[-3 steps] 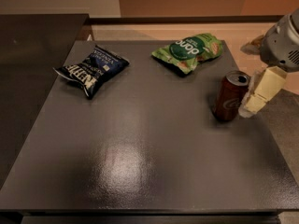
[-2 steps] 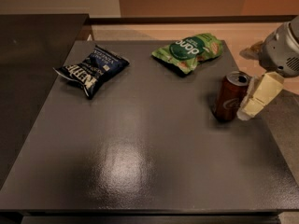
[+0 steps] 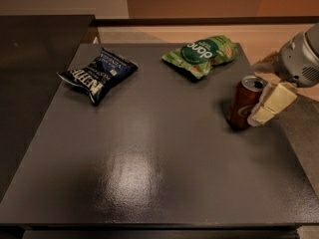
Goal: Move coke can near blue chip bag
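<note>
The coke can (image 3: 243, 103), red with a silver top, stands upright at the right side of the dark table (image 3: 149, 173). My gripper (image 3: 262, 112) comes in from the right edge of the view and sits right against the can's right side, about level with its top. The blue chip bag (image 3: 98, 73), dark navy with white lettering, lies at the far left of the table, well away from the can and the gripper.
A green chip bag (image 3: 202, 55) with a round dark green logo lies at the back of the table, just behind and left of the can. The table's right edge (image 3: 294, 148) runs close to the can. A dark counter (image 3: 30, 59) adjoins on the left.
My gripper has edged slightly left and down, closer against the can. The can and both bags have not moved.
</note>
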Available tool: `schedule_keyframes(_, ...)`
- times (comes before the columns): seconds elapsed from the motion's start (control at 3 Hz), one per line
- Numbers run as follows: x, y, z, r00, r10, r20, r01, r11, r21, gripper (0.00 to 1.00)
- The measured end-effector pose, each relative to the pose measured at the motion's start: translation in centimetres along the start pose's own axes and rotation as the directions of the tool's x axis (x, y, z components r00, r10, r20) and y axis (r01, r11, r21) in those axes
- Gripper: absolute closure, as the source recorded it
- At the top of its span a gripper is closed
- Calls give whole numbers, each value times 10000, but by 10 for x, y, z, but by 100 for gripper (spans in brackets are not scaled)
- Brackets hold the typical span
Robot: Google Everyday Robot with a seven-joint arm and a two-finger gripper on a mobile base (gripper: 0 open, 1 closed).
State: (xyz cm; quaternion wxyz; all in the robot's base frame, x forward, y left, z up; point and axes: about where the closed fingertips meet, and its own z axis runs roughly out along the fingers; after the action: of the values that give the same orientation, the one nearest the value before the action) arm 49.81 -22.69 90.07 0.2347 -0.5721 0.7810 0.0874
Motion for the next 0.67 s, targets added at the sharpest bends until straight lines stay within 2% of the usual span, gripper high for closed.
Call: schedule_keyframes(0.67,-6,-1,2,10000,-65,53,66,9997,-242,63)
